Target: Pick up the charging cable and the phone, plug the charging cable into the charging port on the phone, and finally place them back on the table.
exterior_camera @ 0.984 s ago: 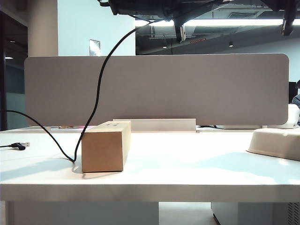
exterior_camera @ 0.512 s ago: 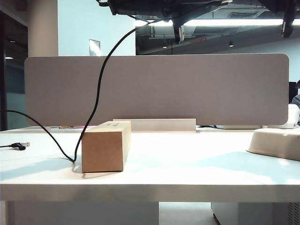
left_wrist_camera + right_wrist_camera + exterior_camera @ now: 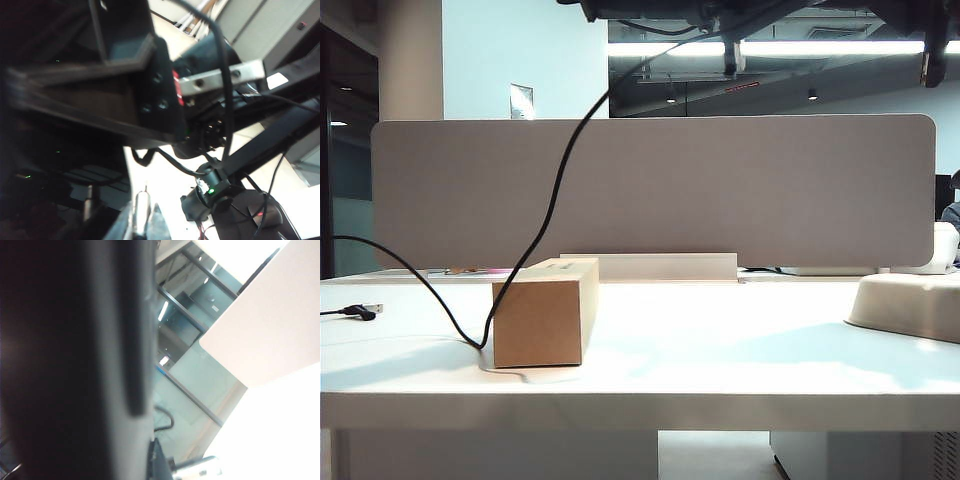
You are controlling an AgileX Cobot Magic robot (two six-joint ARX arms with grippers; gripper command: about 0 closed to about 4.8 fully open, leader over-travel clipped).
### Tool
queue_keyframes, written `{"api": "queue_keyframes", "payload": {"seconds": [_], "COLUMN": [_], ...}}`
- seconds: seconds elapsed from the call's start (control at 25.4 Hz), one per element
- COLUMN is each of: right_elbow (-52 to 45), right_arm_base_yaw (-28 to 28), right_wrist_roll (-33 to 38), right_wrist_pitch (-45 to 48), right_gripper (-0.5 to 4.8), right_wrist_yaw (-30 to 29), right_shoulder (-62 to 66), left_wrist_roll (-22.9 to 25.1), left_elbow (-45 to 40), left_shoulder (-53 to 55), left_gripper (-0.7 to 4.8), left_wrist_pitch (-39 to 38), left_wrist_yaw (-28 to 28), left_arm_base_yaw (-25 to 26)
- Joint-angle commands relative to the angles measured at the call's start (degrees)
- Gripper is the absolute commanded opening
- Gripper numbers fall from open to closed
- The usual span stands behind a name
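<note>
Charging cable (image 3: 552, 200) swung rightward; both shut pincers cropped overhead, phone indistinct.

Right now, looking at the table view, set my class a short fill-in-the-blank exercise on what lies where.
1. The long thin black charging cable hangs down to the white ___.
2. It touches down beside the brown cardboard ___.
3. Its black USB plug lies near the table's ___ edge.

Missing words: table; box; left
</note>
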Motion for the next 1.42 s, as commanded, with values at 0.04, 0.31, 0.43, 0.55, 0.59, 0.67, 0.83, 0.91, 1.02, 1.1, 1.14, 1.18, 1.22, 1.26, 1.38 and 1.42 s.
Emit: {"api": "queue_keyframes", "payload": {"seconds": [0.04, 0.31, 0.43, 0.55, 0.59, 0.67, 0.83, 0.91, 1.02, 1.1, 1.14, 1.18, 1.22, 1.26, 1.38, 1.42], "right_elbow": [0.5, 2.6, 2.6, 2.6, 2.6, 2.6, 2.6, 2.7, 4.2, 5.5, 6.4, 6.8, 6.9, 6.9, 6.9, 6.9], "right_arm_base_yaw": [0.2, 0.2, 0.2, 0.2, 0.2, 0.2, 0.2, 0.2, 0.2, 0.2, 0.3, 0.3, 0.4, 0.4, 0.4, 0.4], "right_wrist_roll": [-0.2, -2.3, -2.8, -2.8, -2.8, -2.7, -1.3, -1.2, 0.7, 1.5, 1.6, 1.7, 1.9, 1.9, 1.9, 1.9], "right_wrist_pitch": [4.7, 3.7, 3.1, 4.3, 4.7, 6.1, 6.5, 6.7, 6.9, 7.0, 7.0, 7.0, 6.9, 6.9, 6.9, 6.9], "right_gripper": [-0.06, -0.06, -0.06, -0.06, -0.06, -0.06, -0.06, -0.06, -0.06, -0.06, -0.06, -0.06, -0.06, -0.06, -0.06, -0.06], "right_wrist_yaw": [0.1, 2.7, 5.8, 8.1, 8.9, 9.2, 11.7, 12.0, 12.6, 12.4, 12.3, 12.0, 11.4, 11.0, 11.1, 11.1], "right_shoulder": [-0.3, -0.3, -0.3, -0.3, -0.3, -0.3, -0.3, -0.3, -0.3, -0.3, -0.3, -0.3, -0.3, -0.3, -0.3, -0.3], "left_wrist_roll": [1.0, 2.5, -0.6, -4.7, -7.2, -9.2, -11.7, -11.9, -13.4, -15.3, -17.6, -18.4, -19.5, -20.1, -20.9, -20.9], "left_elbow": [0.2, 0.2, 0.3, 0.3, 0.3, 0.3, 0.3, 0.3, 0.3, 0.3, 0.3, 0.3, 0.3, 0.3, 0.3, 0.3], "left_shoulder": [-0.3, -0.3, -0.3, -0.3, -0.3, -0.3, -0.3, -0.3, -0.3, -0.3, -0.3, -0.3, -0.3, -0.3, -0.3, -0.3], "left_gripper": [-0.06, -0.06, -0.06, -0.06, -0.06, -0.06, -0.06, -0.06, -0.06, -0.06, -0.06, -0.06, -0.06, -0.06, -0.06, -0.06], "left_wrist_pitch": [-2.7, -5.3, -0.9, 4.7, 7.4, 10.4, 13.1, 13.2, 14.2, 16.3, 18.7, 19.6, 20.8, 21.4, 21.5, 21.6], "left_wrist_yaw": [-0.1, 0.9, 0.9, 0.7, 0.7, 0.7, 0.3, 0.2, 0.3, 0.3, 0.3, 0.4, 0.5, 0.5, 2.1, 2.6], "left_arm_base_yaw": [1.4, 3.7, 3.7, 3.7, 3.8, 3.8, 3.8, 3.8, 3.8, 3.8, 3.8, 3.8, 3.8, 3.8, 3.8, 3.8]}}
